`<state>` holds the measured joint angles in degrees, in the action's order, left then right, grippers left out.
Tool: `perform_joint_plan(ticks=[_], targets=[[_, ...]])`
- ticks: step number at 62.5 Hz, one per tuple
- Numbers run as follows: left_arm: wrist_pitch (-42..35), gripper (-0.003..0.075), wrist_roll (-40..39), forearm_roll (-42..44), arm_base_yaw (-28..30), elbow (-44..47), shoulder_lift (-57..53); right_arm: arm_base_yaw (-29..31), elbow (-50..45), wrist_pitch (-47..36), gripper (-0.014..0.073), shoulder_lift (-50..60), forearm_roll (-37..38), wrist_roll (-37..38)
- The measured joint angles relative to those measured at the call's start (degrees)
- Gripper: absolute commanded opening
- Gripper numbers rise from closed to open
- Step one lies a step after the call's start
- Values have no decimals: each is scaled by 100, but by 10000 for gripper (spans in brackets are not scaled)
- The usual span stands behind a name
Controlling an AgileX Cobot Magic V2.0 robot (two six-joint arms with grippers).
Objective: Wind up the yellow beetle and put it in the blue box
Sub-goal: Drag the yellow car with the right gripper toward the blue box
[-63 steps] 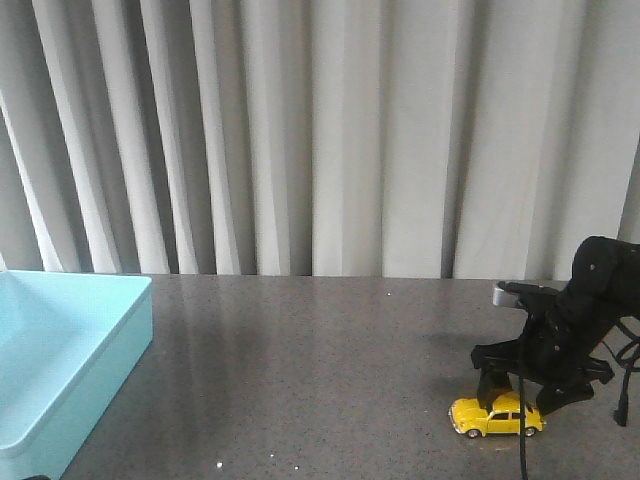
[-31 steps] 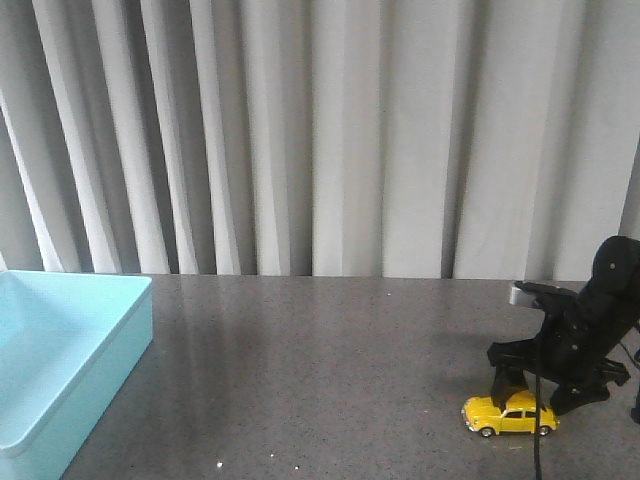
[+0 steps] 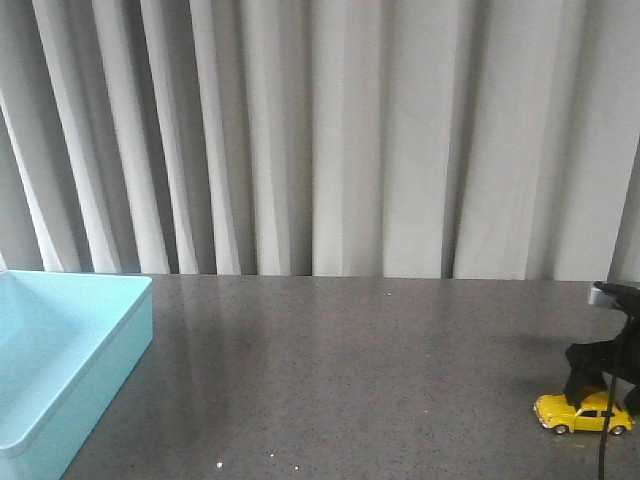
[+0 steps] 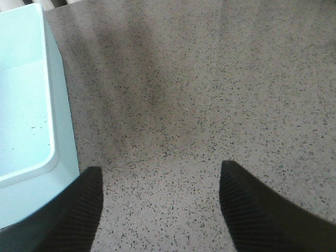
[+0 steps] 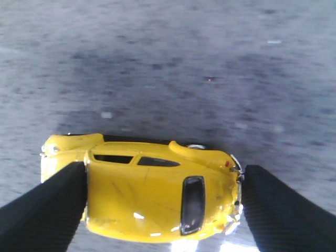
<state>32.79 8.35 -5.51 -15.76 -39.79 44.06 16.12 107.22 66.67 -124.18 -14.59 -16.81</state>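
Wind-up stage, storing not done. Right gripper (image 5: 157,210) clamps the yellow beetle (image 3: 583,413), wheels down on the bench (image 3: 350,370) near its right edge. Blue box (image 3: 100,370) sits at the left edge, holding nothing visible. Left gripper (image 4: 160,202) hangs wide apart beside it.

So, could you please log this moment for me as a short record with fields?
beetle: yellow beetle on its wheels on the grey table, far right in the front view
right gripper: right gripper shut on the beetle, one finger at each end
left gripper: left gripper open, holding nothing, beside the box
box: blue box at the table's left edge, nothing visible inside
status: beetle not yet in box
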Motion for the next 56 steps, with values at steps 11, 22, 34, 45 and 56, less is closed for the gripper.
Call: perform_joint_plan(ticks=[11, 22, 34, 45, 56], targets=[[0, 472, 0, 0, 0, 0, 0, 289, 0, -38, 579, 0, -47, -264], [0, 472, 0, 0, 0, 0, 0, 473, 0, -64, 579, -17, -140, -454], [13, 472, 0, 0, 0, 0, 0, 500, -21, -40, 579, 67, -239, -685], [42, 472, 0, 16, 0, 0, 0, 486, -102, 165, 579, 649, -293, -657], [42, 472, 0, 106, 0, 0, 0, 224, -125, 357, 577, 1717, -300, -477]])
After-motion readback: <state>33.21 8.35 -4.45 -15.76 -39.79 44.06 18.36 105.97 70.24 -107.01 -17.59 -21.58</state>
